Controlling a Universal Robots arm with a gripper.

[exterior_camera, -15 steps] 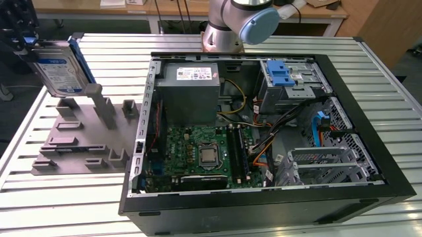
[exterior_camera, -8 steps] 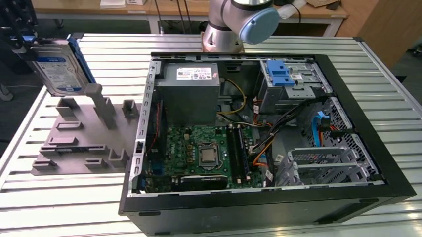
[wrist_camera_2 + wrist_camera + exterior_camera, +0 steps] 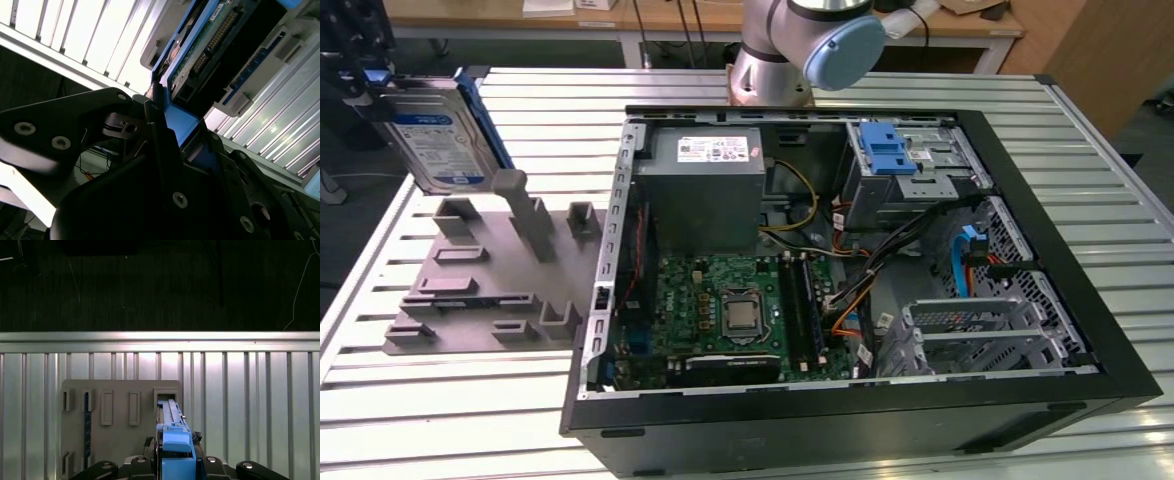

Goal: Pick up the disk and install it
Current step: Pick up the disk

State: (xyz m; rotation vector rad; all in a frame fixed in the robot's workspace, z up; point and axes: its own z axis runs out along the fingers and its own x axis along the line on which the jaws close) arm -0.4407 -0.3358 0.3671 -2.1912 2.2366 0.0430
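We see the gripper (image 3: pixel 182 125) fingers (image 3: pixel 157 135) clamped on the disk (image 3: pixel 438 135), gripping its blue bracket (image 3: pixel 177 447). The disk stands upright on edge at the exterior view's left, over the far end of the grey fixture plate (image 3: pixel 467 300). It is well apart from the open PC case (image 3: pixel 854 410).

On the counter (image 3: pixel 440 410), the tray (image 3: pixel 470 275) lies beside the case (image 3: pixel 854 405), on the exterior view's left, under the disk (image 3: pixel 438 135).
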